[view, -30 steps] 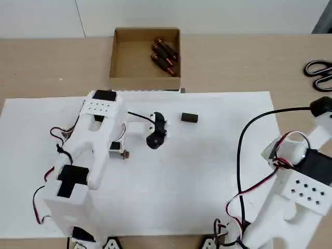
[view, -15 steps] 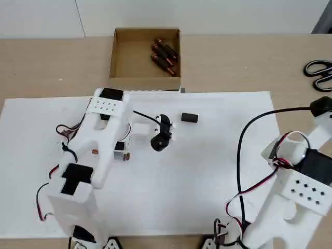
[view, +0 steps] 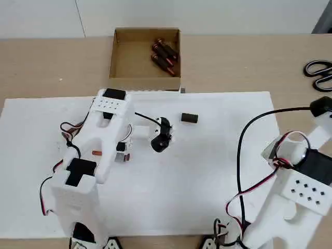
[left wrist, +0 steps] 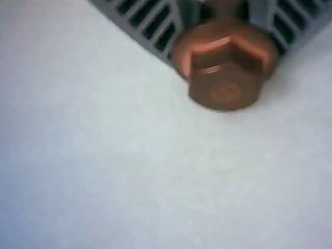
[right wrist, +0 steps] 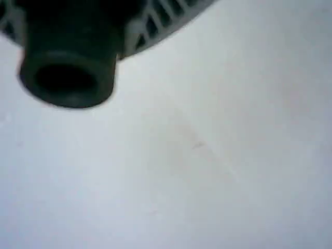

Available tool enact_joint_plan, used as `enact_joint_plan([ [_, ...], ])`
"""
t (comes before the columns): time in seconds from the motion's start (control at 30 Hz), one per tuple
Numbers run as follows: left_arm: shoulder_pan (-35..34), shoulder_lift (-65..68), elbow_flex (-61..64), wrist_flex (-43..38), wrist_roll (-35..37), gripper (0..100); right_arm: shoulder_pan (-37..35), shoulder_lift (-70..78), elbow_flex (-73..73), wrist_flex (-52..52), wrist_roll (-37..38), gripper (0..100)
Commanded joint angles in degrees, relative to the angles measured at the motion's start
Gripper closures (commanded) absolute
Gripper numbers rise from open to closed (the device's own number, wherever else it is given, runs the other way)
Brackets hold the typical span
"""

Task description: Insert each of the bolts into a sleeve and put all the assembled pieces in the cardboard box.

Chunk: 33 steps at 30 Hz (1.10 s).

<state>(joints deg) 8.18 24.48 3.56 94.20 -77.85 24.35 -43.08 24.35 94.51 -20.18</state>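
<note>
My left gripper (view: 123,153) sits low over the white sheet, shut on a copper bolt (view: 126,155). In the left wrist view the bolt's hex head (left wrist: 225,67) sticks out from between the ribbed grey fingers (left wrist: 150,23). A second bolt (view: 96,152) lies on the sheet beside the left arm. A black sleeve (view: 189,118) lies loose right of that arm. My right gripper (right wrist: 72,15) is shut on another black sleeve (right wrist: 67,72), its open bore facing the camera. The cardboard box (view: 124,57) at the back holds several assembled pieces (view: 165,54).
The white sheet (view: 207,171) covers the table's middle. The right arm (view: 301,181) stands at the front right with a black cable (view: 244,145) looping beside it. Scissors (view: 319,72) lie at the far right edge.
The left arm has shifted right and slightly toward the box, still holding its bolt. The second bolt beside it has come into sight. The right arm has not moved.
</note>
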Motion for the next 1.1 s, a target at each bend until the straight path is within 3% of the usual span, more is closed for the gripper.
enact_joint_plan([
  [0.0,0.2,1.1,-1.5,0.2,-9.0,100,0.2,-1.5,-0.9,-0.7,0.2,99.5],
  [0.2,0.7,1.1,-15.3,4.9,1.6,100,-0.2,-1.5,-6.1,-0.5,0.5,99.5],
  [0.37,0.7,1.1,-28.1,5.4,14.2,100,-7.3,-1.5,-8.1,-0.5,0.6,99.5],
  [0.53,0.7,1.0,-39.0,6.2,31.6,100,-13.2,-1.5,-8.1,-0.5,1.5,99.5],
  [0.67,0.6,-4.4,-44.9,6.2,45.0,100,-17.0,-2.7,-8.3,-0.5,8.4,99.5],
  [0.9,1.8,-20.8,-43.8,6.2,47.3,100,-23.3,-13.2,-9.0,-0.5,16.1,99.5],
  [1.07,1.4,-30.0,-39.3,6.1,56.3,100,-23.7,-17.3,-9.0,-0.5,20.7,99.5],
])
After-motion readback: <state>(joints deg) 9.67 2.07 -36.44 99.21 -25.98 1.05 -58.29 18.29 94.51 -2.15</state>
